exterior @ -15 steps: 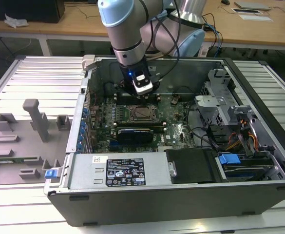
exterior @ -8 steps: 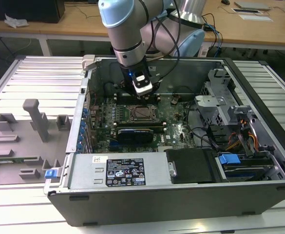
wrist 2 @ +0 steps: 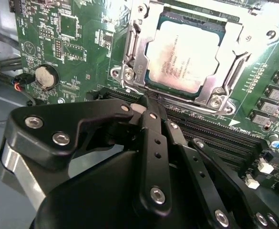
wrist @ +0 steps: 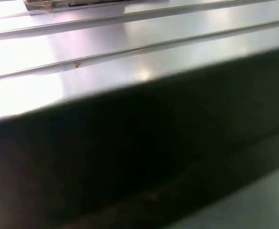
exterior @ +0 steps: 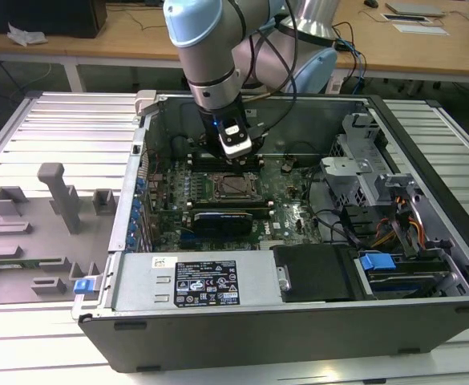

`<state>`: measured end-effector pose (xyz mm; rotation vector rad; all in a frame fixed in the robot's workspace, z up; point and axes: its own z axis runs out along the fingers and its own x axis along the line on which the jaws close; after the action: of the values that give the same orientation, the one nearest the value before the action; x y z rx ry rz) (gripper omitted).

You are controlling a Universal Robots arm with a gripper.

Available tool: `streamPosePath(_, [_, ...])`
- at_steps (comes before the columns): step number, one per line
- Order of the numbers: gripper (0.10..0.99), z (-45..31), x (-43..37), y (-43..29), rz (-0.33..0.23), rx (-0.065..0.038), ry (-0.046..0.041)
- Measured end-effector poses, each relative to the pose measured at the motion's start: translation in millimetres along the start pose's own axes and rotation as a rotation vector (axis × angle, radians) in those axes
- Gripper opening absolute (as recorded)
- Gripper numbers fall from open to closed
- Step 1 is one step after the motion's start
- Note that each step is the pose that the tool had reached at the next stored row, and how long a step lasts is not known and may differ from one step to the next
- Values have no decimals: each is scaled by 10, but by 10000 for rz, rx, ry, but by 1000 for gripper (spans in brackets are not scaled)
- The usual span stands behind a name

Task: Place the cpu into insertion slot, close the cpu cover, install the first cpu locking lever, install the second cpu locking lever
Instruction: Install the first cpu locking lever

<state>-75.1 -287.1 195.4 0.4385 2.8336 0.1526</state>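
Robot jaws at the processor socket, with the chip already seated and covered.

In the second wrist view we see the cpu (wrist 2: 184, 52) lying flat in the insertion slot (exterior: 232, 187), and the cpu cover (wrist 2: 138, 47) is folded down around it. We judge those two steps done. We cannot tell whether either locking lever is latched. The gripper (wrist 2: 141, 106) hangs just beside the socket's edge over the green motherboard (wrist 2: 72, 43), with its jaws pressed together and nothing plainly between them.
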Motion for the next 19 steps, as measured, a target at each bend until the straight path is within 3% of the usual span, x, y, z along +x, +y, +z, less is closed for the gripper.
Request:
streamPosePath(8, [106,-8,-12,-17,4,-8,5])
streamPosePath(14, [106,-166,-54,7,4,-10,4])
streamPosePath(16, [106,-259,-78,21,3,-10,5])
streamPosePath(17, [106,-259,-78,22,4,-12,4])
streamPosePath(18, [106,-256,-83,23,16,70,246])
streamPosePath(19, [106,-252,-94,26,47,202,648])
